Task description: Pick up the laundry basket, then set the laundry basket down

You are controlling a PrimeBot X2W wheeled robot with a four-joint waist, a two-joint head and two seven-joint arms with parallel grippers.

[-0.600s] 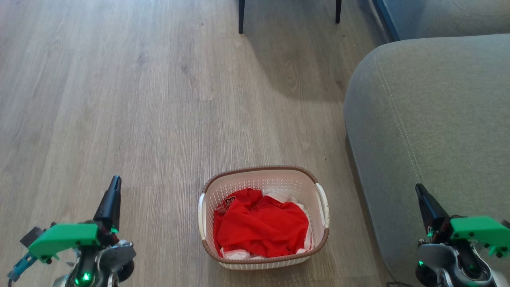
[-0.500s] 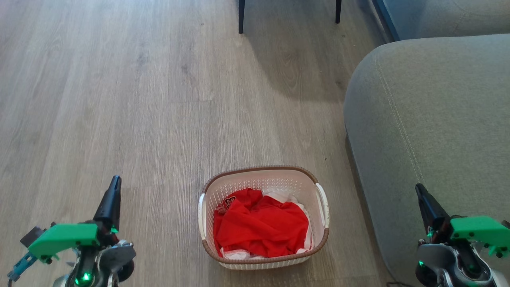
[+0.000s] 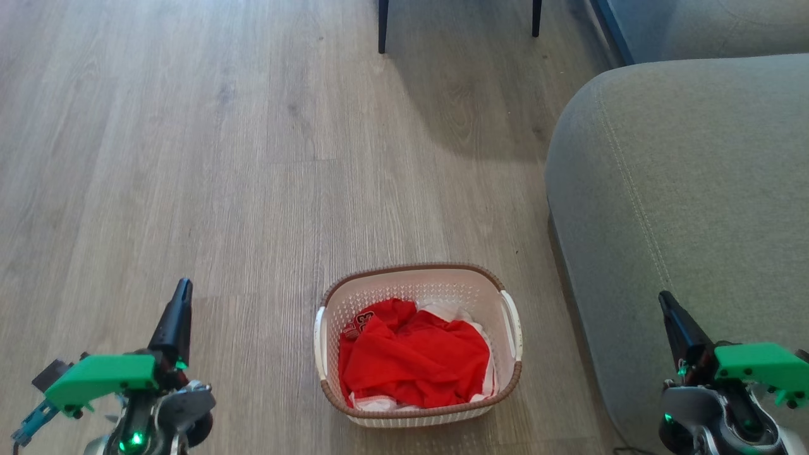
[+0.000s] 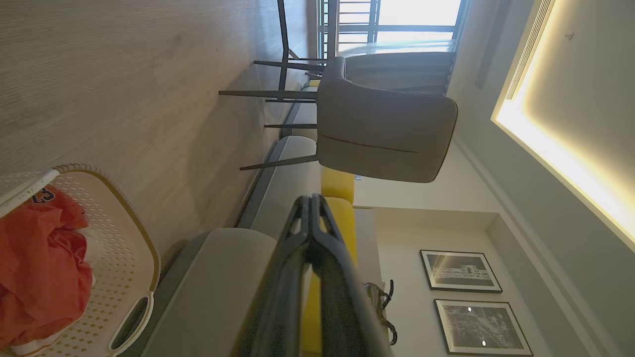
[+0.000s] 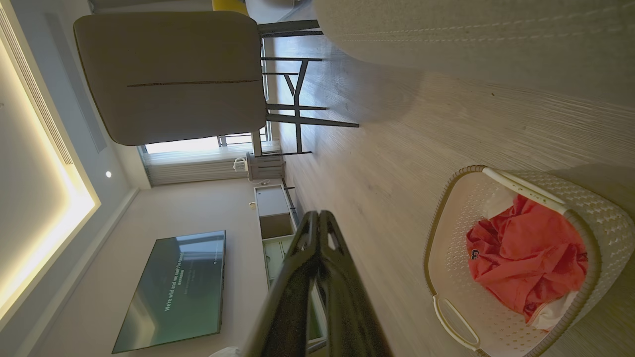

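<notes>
1. The floor (image 3: 253, 158) is pale wood and takes most of the head view. A grey sofa (image 3: 695, 189) fills the right side, and dark chair legs (image 3: 382, 25) stand at the top edge.
2. The basket (image 3: 411, 270) stands on the floor at the lower middle of the frame, just beside the sofa but not touching it. It is not lifted yet.
3. A red cloth (image 3: 417, 360) lies crumpled inside the basket, with some white cloth under it.
4. The white handles are on the left side (image 3: 319, 341) and right side (image 3: 510, 322) of the basket, so the line between the handles runs across the frame. I cannot tell if this is the longer axis.
5. The left end effector (image 3: 182, 291) is at the lower left, fingers pressed together and holding nothing. The basket lies to its right, well apart.
6. The right end effector (image 3: 665, 302) is at the lower right, in front of the sofa arm, also pressed together and empty. The basket lies to its left.
7. The basket is between the two arms, and I judge the left one a little nearer. Each arm probably has to move inward to its own handle.
</notes>
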